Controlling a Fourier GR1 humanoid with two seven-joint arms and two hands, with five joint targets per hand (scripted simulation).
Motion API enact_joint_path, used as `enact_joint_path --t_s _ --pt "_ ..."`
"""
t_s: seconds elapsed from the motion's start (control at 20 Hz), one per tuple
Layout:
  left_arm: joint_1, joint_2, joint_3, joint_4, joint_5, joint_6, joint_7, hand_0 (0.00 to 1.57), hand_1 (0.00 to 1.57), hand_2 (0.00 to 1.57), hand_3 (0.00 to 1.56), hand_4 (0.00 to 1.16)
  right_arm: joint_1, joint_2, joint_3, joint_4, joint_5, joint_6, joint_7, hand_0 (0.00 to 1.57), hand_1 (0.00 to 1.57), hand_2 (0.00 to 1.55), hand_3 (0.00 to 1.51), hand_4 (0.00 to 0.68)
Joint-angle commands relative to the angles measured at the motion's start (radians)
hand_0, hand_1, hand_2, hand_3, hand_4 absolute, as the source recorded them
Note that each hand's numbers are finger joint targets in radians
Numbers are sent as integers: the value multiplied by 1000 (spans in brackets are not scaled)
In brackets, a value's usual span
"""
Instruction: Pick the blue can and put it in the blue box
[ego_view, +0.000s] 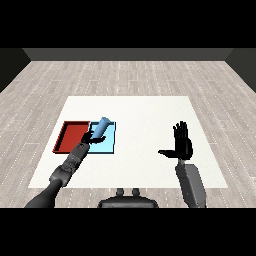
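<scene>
Grey forearms come in from the two lower corners over the white table (150, 115). On the right side, the right hand (182, 142) is raised with its fingers straight and spread, thumb stuck out to the side, holding nothing and well apart from the trays. Farther in on the left side, the left hand (91, 138) is curled round the lower end of the blue can (101, 127). That can is tilted, its long axis running from the hand at lower left up and away to the upper right, the free end pointing mostly up and away, only slightly to the right. It is held over the light blue tray (108, 143), which lies just beside the red tray (71, 136).
</scene>
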Motion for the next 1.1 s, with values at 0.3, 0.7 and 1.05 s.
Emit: enact_joint_path --t_s 0.3,0.7,1.05 --pt "40 -20 8 39 -21 124 2 0 0 0 0 0 -31 12 -21 -1 -17 12 4 0 0 0 0 0" --pt "88 -44 163 -280 116 305 -431 0 0 0 0 0 -8 24 10 -33 -15 23 18 0 0 0 0 0" --pt "274 -91 132 -601 166 24 -679 0 0 0 0 0 13 1 10 -20 19 18 21 0 0 0 0 0"
